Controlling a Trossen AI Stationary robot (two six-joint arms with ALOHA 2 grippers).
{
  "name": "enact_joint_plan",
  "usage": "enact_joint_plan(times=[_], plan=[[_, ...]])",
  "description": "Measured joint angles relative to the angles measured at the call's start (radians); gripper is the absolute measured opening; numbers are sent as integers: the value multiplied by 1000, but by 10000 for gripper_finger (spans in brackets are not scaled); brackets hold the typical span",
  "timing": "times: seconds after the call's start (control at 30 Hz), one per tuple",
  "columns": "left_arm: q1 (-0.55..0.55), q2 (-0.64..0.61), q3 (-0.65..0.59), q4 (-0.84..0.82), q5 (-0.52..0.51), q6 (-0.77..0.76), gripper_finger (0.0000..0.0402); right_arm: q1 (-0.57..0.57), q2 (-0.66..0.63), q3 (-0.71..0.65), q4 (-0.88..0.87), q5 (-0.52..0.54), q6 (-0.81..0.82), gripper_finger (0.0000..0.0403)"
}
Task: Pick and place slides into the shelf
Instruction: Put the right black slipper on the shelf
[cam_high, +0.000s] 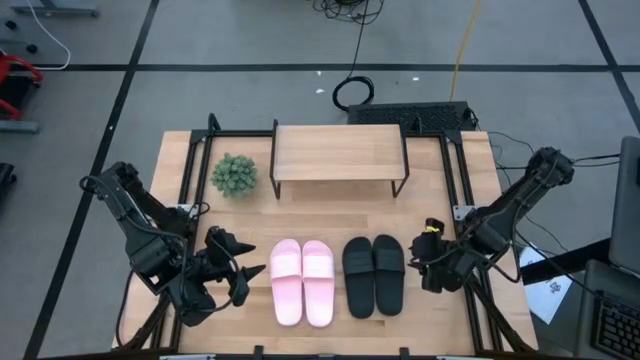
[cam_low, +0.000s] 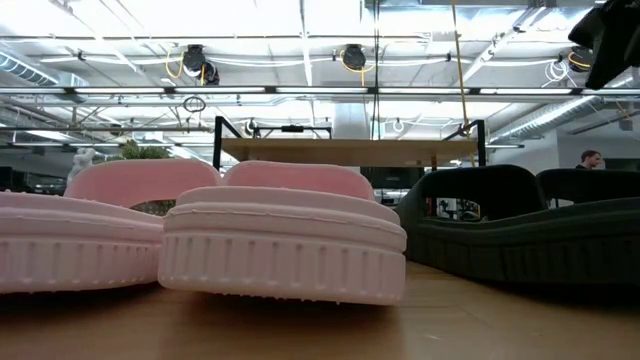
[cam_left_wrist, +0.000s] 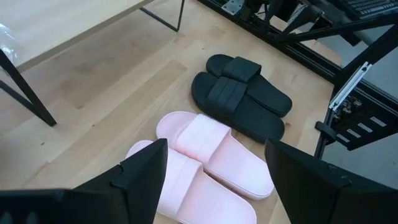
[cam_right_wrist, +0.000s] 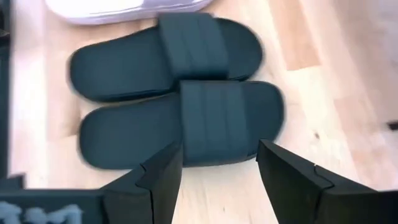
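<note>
Slides, pink pair (cam_high: 302, 281) and black pair (cam_high: 375, 275), lie side by side on my table's near half; shelf (cam_high: 338, 153) holds nothing. Left gripper (cam_high: 243, 272) and right gripper (cam_high: 420, 262) flank them, part open, empty.

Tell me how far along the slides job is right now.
Nothing looks placed yet: the shelf carries no sandals. The pink pair and black pair both lie side by side on the table in front of it. Nothing is held; the left gripper sits open beside the pink pair, the right gripper open beside the black pair. All four slides remain.
</note>
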Motion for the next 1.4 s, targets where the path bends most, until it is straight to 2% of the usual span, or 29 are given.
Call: enact_joint_plan(times=[0.17, 0.3, 0.4, 0.6, 0.77, 0.9, 1.03, 1.17, 1.4], plan=[[0, 0, 0, 0, -1, 0, 271, -20, 0, 0, 112, -3, -121, 197], [0, 0, 0, 0, -2, 0, 271, -33, 1, 0, 173, -81, -146, 197], [0, 0, 0, 0, -16, -1, 271, -34, 1, 0, 178, -135, -148, 197], [0, 0, 0, 0, -34, -2, 271, -34, 1, 0, 184, -137, -95, 197], [6, 0, 0, 1, -38, -3, 271, -39, 1, 0, 181, -138, -162, 197], [20, 0, 0, 1, -37, -3, 271, -82, 1, 0, 147, -137, -131, 196], [35, 0, 0, 1, -31, 0, 271, -157, -10, 0, 81, -216, -150, 196], [39, 0, 0, 1, -27, 0, 271, -233, -35, -25, 90, -308, -229, 196], [39, 0, 0, 1, -26, -2, 271, -365, -137, -156, 121, -452, -288, 196]])
